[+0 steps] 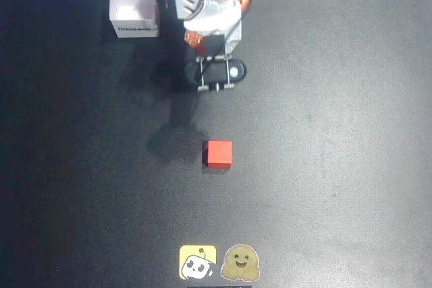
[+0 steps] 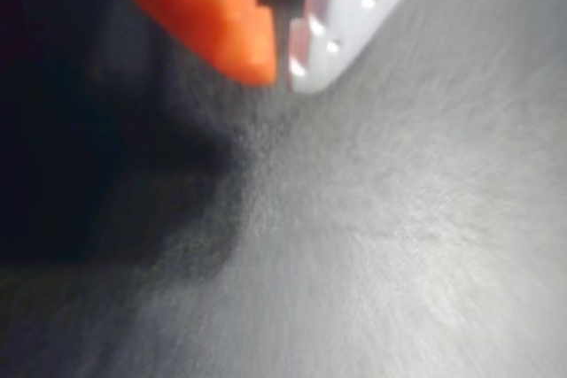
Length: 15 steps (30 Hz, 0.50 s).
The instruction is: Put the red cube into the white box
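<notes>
- In the overhead view I see the red cube (image 1: 219, 154) sitting flat on the dark tabletop (image 1: 337, 133), by itself, near the middle of the picture.
- My arm (image 1: 206, 5) is folded up at the top of that view, and the jaws (image 1: 216, 79) sit low over the tabletop just below the arm's body. The cube lies straight down the picture from them, clearly apart, with bare tabletop between.
- The line from jaws to cube runs almost exactly down the picture, so I judge the coming reach is a plain stretch forward with little or no swing of the base.
- The cube's faces look square to the picture's edges, with no long axis to favour, so the jaws could close across either pair of sides.
- In the wrist view the orange finger (image 2: 213, 19) and the white finger (image 2: 341, 15) stand close at their tips with only a thin dark slit between; I read the jaws as clenched and holding nothing.
- The white box (image 1: 133, 10) stands mouth-up at upper left in the overhead view, just beside the arm, well apart from the cube.
- Two stickers (image 1: 219, 262) lie at the bottom edge, beyond the cube, out of the way.
</notes>
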Motion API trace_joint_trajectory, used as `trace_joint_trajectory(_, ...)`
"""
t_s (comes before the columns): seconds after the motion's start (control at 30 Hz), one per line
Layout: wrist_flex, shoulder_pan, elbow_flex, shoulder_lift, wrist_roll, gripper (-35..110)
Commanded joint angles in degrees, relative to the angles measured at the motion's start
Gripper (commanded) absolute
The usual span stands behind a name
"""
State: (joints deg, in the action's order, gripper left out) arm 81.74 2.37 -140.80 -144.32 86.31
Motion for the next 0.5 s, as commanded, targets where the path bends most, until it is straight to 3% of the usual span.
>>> trace_joint_trajectory(0.0, -0.79, -0.79, 9.58, 11.07, -0.53, 0)
trace_joint_trajectory(0.47, -11.78, -1.32, 24.79, 36.65, -0.44, 3)
